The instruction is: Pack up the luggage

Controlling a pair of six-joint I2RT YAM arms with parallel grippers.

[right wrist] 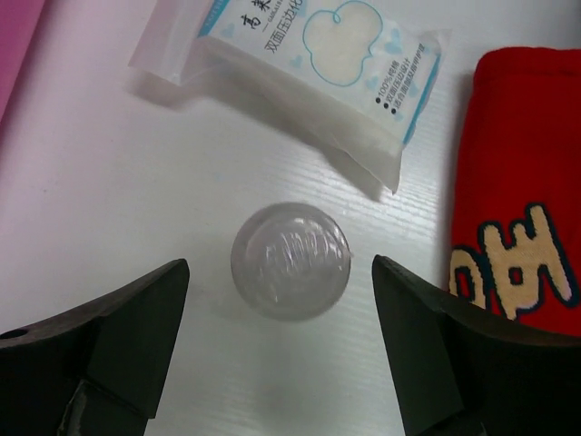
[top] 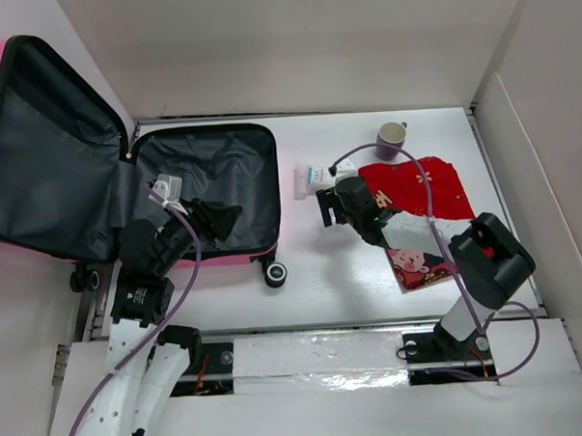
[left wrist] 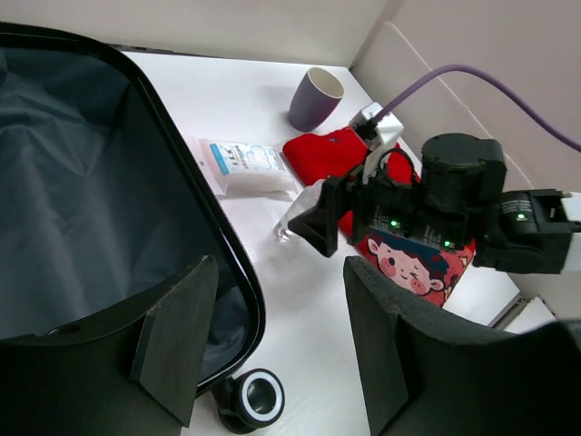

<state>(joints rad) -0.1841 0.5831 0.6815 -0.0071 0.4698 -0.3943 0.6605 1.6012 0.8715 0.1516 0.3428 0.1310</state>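
Right claw (right wrist: pixel 277 268) is hovering open above a clear round plastic container (right wrist: pixel 290 261); left claw (left wrist: pixel 277 272) is gaping over the hot-pink hard-shell suitcase (top: pixel 241 182), frame left.

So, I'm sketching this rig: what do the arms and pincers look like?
The left arm has white lower links and black joints; the right arm, the same. Each trails a purple cable. The left pincer and right pincer have matte black wedge fingers. Small green lights dot the right wrist.
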